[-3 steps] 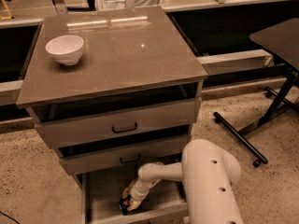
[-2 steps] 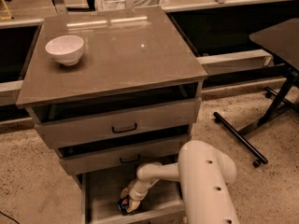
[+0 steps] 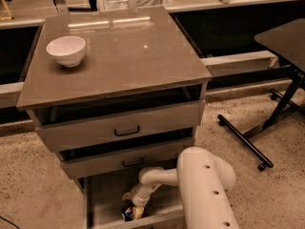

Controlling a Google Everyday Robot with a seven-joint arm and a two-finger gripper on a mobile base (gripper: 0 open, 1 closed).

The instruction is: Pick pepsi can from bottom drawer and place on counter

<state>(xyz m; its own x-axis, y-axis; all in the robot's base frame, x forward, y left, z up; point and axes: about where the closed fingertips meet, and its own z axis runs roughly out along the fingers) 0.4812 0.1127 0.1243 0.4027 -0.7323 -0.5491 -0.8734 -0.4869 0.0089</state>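
- Three grey drawers stand open by different amounts in the cabinet at the centre of the frame. The top drawer (image 3: 119, 124) and the middle drawer (image 3: 125, 157) each have a black handle and are pulled out only a little.
- The bottom drawer (image 3: 106, 194) is pulled out the farthest, toward the lower edge of the frame, and its plain grey floor is visible.
- The pepsi can (image 3: 127, 214) is inside the bottom drawer, near its front wall, at the lower centre of the frame.
- The gripper (image 3: 133, 209) is down inside the same drawer, directly at the can. Whether it grips the can or is only against it, I cannot tell.
- The white arm (image 3: 205, 190) enters from the lower right and bends down over the drawer's right side.
- The counter (image 3: 128, 51) is glossy and carries a white bowl (image 3: 66, 50) near its upper left corner.
- A dark table (image 3: 286, 37) with black legs stands at the right edge, apart from the cabinet.
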